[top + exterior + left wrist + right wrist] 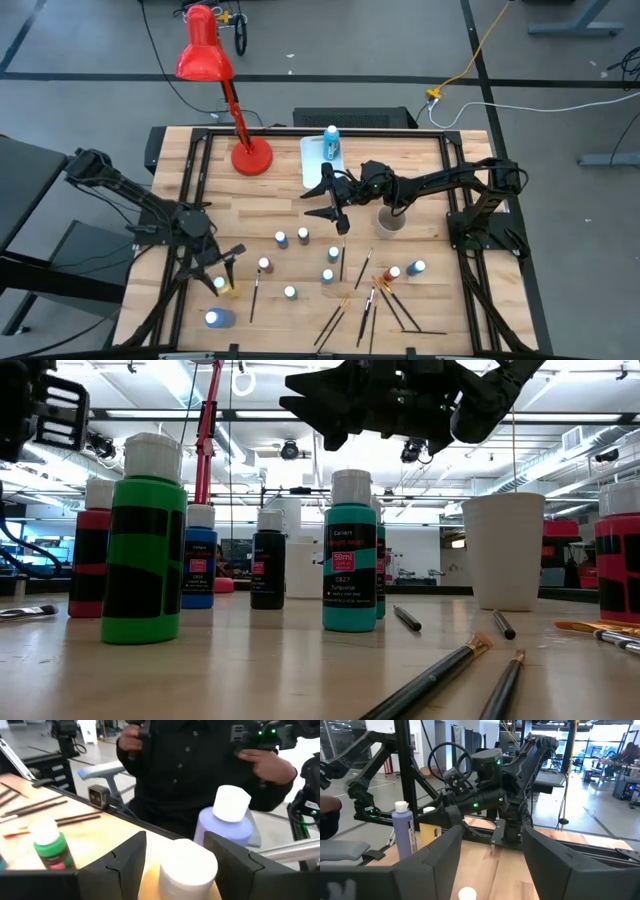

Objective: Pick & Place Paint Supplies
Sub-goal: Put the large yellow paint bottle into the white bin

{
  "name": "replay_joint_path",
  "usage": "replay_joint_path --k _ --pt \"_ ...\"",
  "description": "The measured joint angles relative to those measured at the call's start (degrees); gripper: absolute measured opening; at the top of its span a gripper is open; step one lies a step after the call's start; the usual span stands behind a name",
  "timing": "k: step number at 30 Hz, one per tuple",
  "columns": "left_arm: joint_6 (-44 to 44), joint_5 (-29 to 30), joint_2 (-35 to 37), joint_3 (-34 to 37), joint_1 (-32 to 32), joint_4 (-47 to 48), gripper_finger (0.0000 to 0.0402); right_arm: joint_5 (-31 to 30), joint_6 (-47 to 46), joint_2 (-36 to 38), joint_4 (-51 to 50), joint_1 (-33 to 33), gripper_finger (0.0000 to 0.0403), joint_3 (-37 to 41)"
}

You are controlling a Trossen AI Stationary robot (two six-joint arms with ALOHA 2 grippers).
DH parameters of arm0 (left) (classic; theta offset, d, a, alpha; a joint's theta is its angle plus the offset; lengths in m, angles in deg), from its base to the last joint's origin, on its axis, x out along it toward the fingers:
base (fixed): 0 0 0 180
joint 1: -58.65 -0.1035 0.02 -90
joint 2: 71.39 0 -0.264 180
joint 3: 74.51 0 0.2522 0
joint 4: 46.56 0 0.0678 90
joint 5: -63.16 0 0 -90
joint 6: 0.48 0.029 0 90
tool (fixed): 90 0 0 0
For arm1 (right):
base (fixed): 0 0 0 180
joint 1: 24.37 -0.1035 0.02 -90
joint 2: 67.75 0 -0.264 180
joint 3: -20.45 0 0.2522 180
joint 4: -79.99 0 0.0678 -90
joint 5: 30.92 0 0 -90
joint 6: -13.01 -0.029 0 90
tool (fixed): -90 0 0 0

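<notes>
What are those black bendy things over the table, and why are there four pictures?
They are two robot arms, each ending in a pincer. One picture looks down from above, one sits level with the tabletop, and two come from little cameras on the arms' wrists.

On the wooden table lie small paint bottles, thin paintbrushes, a white cup, a white tub and a red lamp.

The left pincer is open around a yellow bottle's white cap, not squeezing it yet. The right pincer hangs open above the table, holding nothing. A person in dark clothes sits beside the table.
</notes>
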Motion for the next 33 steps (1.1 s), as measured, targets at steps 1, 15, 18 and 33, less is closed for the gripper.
replay_joint_path --k 1,15,18,33 --pt "0.01 -0.02 -0.33 0.00 0.00 -0.10 0.0208 0.00 0.00 0.00 0.02 0.00 0.0210 0.00" --pt "1.96 2.11 -1.20 0.09 -0.04 -2.86 0.0122 -0.09 0.07 0.00 0.02 0.00 0.0210 0.00" --pt "1.73 7.02 -1.20 0.09 -0.02 -5.16 0.0122 -0.13 0.07 0.00 0.04 0.00 0.0210 0.00" --pt "3.73 27.41 -1.20 -18.55 -4.98 21.16 0.0122 -8.19 0.31 0.00 0.00 0.32 0.0210 0.00"
